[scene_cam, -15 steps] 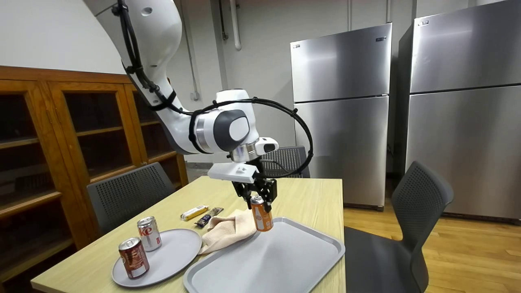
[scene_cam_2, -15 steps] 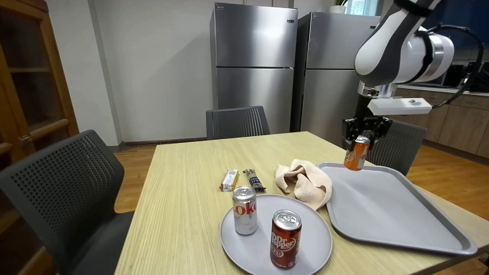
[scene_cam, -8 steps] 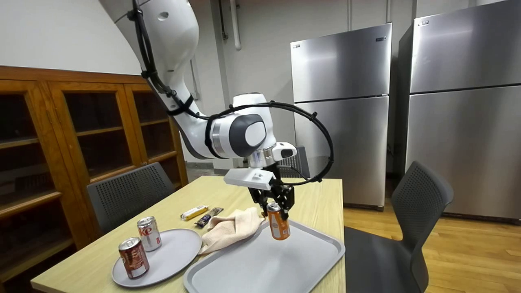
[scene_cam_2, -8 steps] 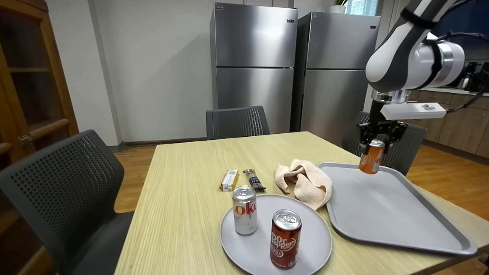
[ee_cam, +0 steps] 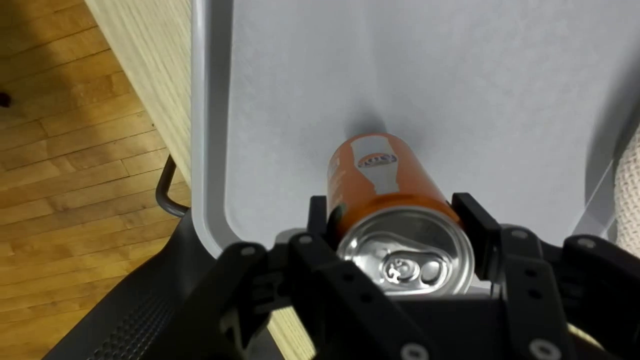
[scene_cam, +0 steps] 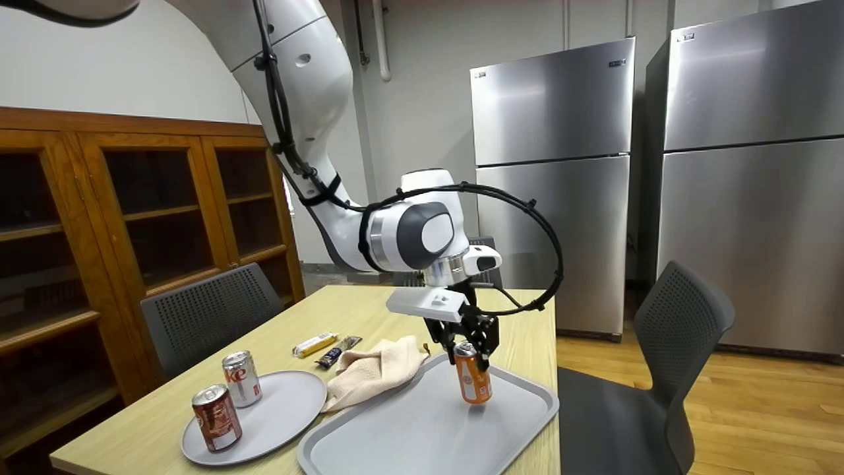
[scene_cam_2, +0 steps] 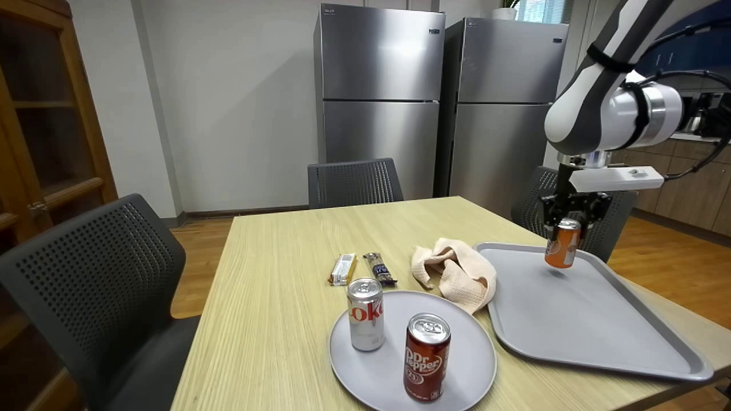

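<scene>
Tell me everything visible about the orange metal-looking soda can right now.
The orange cylindrical soda can looks metal, with a silver lid, a pull tab and a white bottle-shaped graphic; its small lettering is unreadable. It tilts slightly, held near its top by the black two-fingered gripper. It appears just clear of the grey rectangular tray below.

At the lower left in an exterior view, I see a silver can (scene_cam: 242,379) and a dark red can (scene_cam: 217,419) upright on a round plate (scene_cam: 283,415). Toward the lower middle, a yellow-wrapped bar (scene_cam: 314,345) and a dark-wrapped bar (scene_cam: 339,352) lie near a crumpled peach cloth (scene_cam: 372,373). Two steel refrigerators (scene_cam: 554,132) stand at my upper right; a wooden cabinet (scene_cam: 132,264) lines the left edge.
</scene>
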